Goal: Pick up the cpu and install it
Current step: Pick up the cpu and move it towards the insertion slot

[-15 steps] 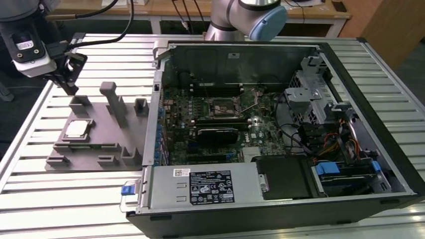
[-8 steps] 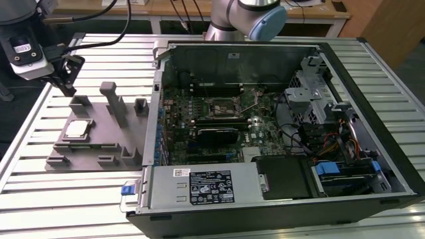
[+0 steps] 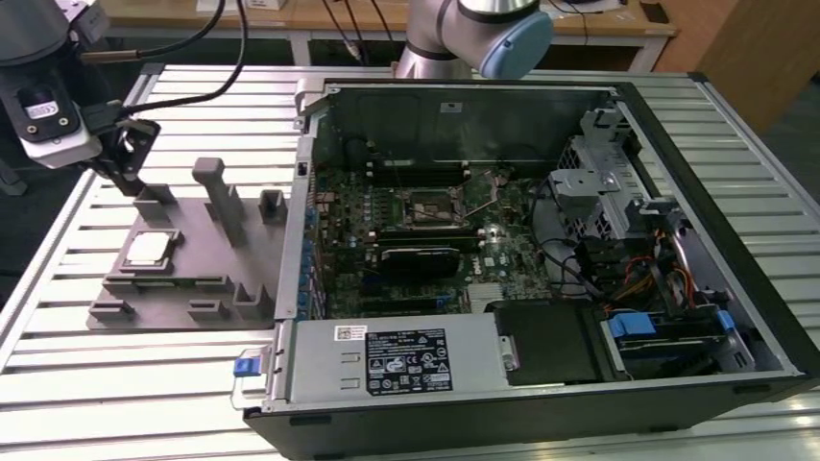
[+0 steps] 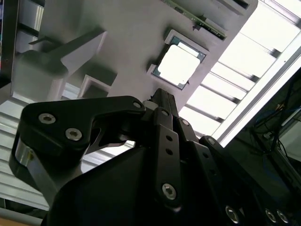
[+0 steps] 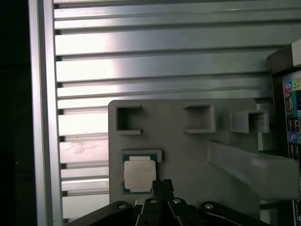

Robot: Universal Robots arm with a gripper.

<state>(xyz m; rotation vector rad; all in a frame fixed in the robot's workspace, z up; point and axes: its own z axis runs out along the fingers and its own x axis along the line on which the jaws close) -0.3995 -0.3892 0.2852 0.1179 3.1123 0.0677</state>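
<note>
Slatted table point(image 3: 77, 317) is carrying a tray point(image 3: 192, 279) w/ pocket keeping cpu point(image 3: 148, 248) flat. Gripper point(image 3: 125, 178) is hovering closed, empty, cpu just ahead.

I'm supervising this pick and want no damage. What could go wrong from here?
The gripper hangs above the grey tray, not centred over the cpu, jaws shut: coming straight down it might strike the chip's edge. The cpu lies flat, so a grasp may slip. The tray's upright blocks stand close to the gripper.
</note>
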